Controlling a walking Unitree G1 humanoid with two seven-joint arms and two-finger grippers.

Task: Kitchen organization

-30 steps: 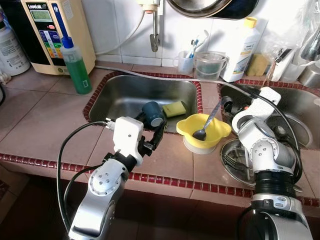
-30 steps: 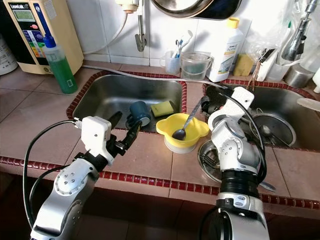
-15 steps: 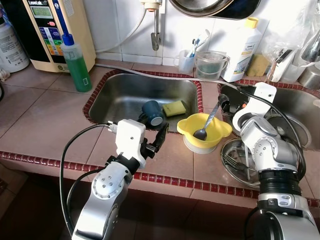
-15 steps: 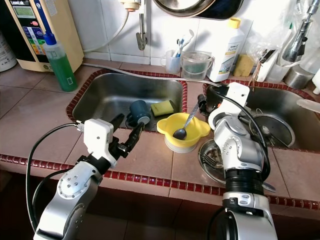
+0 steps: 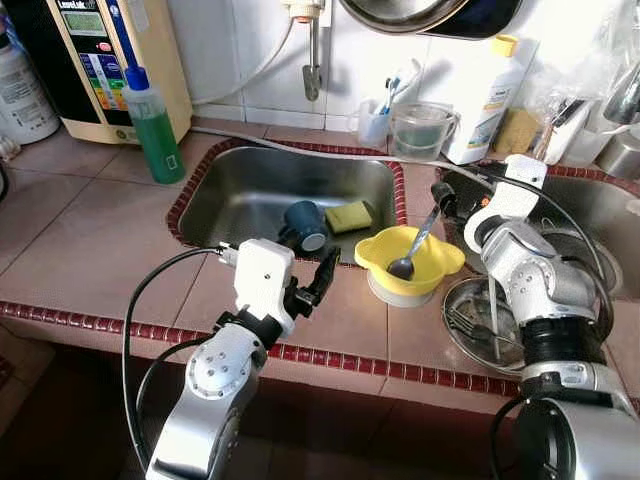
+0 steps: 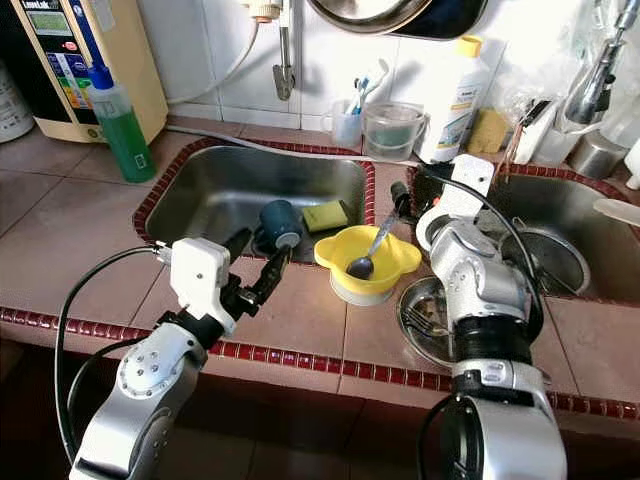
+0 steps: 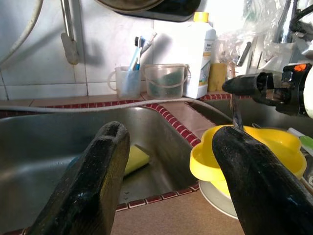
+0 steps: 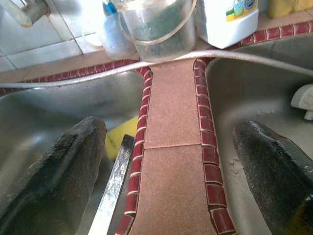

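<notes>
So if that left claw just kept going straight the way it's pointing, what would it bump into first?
Probably the tiled wall behind the sink, or the clear cups standing before it; the left gripper, fingers open, points level over the sink, though depth is uncertain.

Yellow bowl (image 5: pixel 412 255) upright atop white dish (image 5: pixel 400 292), frame centre, on tiled table. Metal spoon (image 5: pixel 412 248) head down in bowl, handle leaning up-right. Dark blue cup (image 5: pixel 305 226) tipped sideways in sink, beside yellow sponge (image 5: pixel 347 216).

2 silver arms with round, screw-studded joints end in white wrist blocks. Black cables loop from each block back down the arm. Each gripper, left gripper (image 5: pixel 318 277) and right gripper (image 8: pixel 166 161), carries 2 long, matte black fingers (image 7: pixel 93 186) with scuffed, rounded tips.
</notes>
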